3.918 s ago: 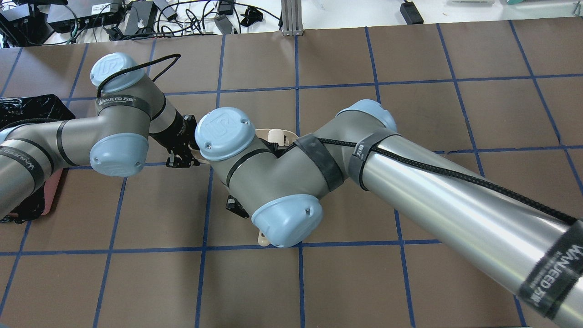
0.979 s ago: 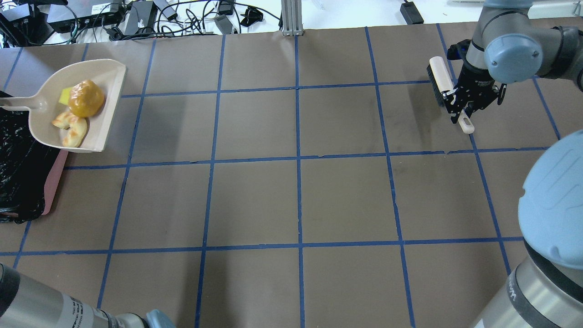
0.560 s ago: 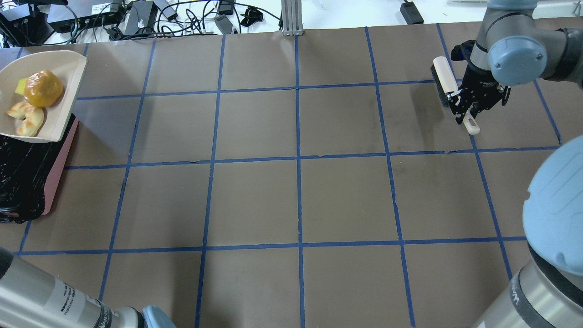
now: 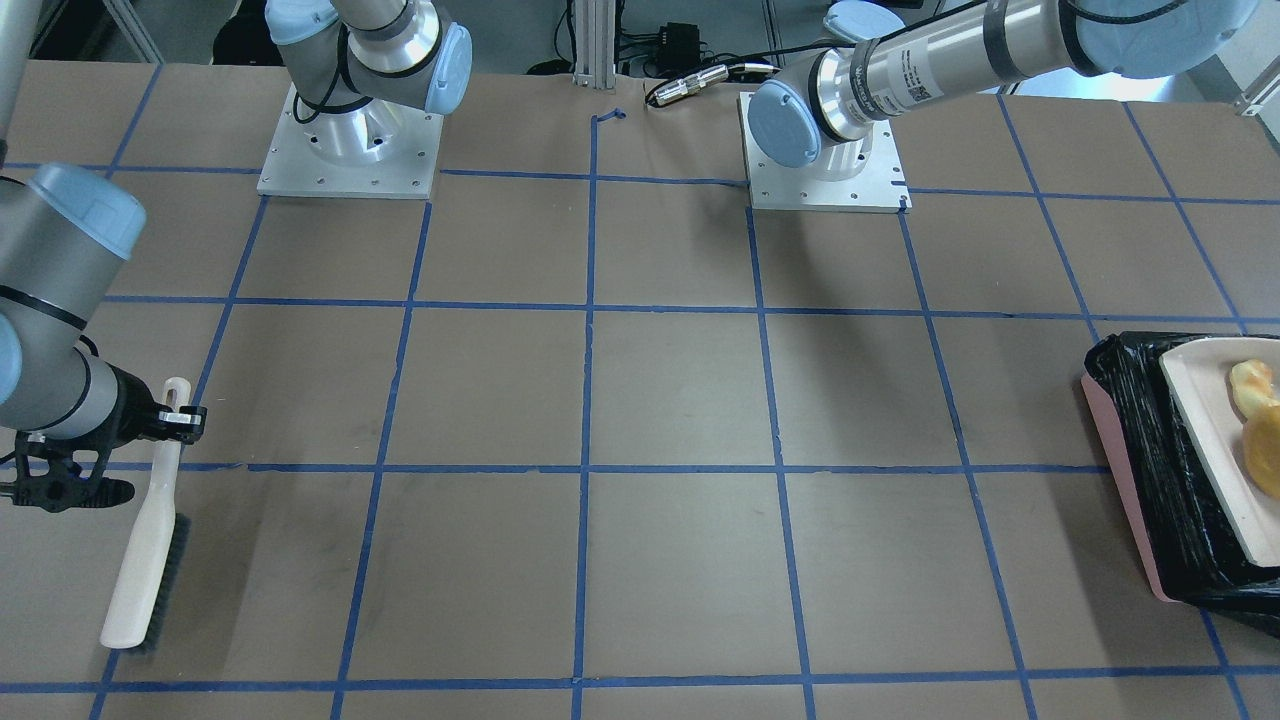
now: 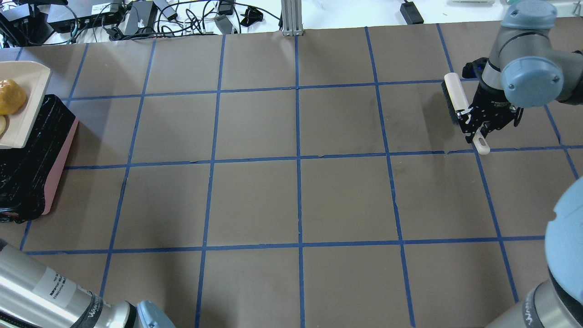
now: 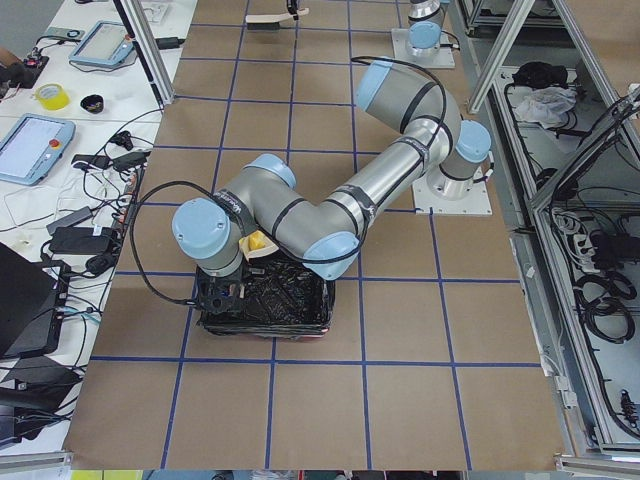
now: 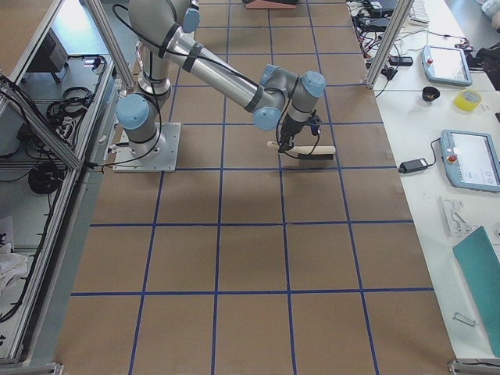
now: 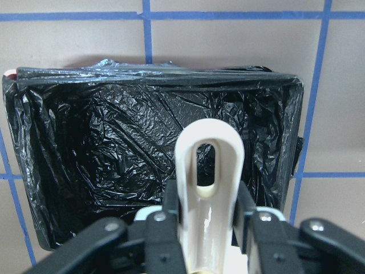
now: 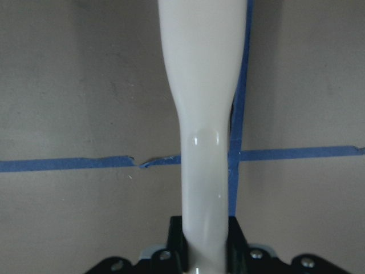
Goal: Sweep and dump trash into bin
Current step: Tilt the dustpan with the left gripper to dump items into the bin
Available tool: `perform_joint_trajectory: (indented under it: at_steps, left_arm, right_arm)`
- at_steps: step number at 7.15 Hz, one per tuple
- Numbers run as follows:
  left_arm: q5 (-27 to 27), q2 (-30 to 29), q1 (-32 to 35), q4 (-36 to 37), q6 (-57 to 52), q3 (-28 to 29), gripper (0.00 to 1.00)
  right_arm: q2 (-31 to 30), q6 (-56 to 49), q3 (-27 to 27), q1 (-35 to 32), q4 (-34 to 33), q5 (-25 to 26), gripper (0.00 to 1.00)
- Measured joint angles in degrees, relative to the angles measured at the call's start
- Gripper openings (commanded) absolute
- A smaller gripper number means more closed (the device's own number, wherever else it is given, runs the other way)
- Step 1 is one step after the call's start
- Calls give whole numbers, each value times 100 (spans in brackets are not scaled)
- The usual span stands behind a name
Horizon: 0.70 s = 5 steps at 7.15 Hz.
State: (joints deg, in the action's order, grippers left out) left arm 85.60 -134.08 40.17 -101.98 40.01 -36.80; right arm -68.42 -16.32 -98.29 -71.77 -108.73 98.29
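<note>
The beige dustpan (image 5: 20,107) hangs over the bin (image 5: 57,168), a pink box lined with a black bag (image 8: 125,154). My left gripper (image 8: 208,225) is shut on the dustpan's looped handle (image 8: 209,171). The trash lies in the pan: a golden-brown bread roll (image 5: 9,96), a tan croissant (image 4: 1250,385) and a yellow sponge wedge (image 6: 255,243). Far across the table, my right gripper (image 5: 478,125) is shut on the handle (image 9: 208,131) of a cream brush (image 4: 145,550) with black bristles, held low over the table.
Brown paper with a blue tape grid (image 5: 298,157) covers the table. Cables and power bricks (image 5: 136,16) lie beyond the far edge. The left arm's elbow (image 6: 330,250) bends over the bin's side.
The dustpan with the trash has moved left from the table middle until it hangs over the bin. My right gripper has carried the brush to the right side and farther away.
</note>
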Motion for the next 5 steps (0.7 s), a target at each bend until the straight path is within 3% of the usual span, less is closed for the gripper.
perform_joint_trajectory:
  at_steps: [5]
  left_arm:
    - [946,-155,-182,1207,-368,-36,0]
  right_arm:
    - [-48,-289,-304,121,-91,-83,0]
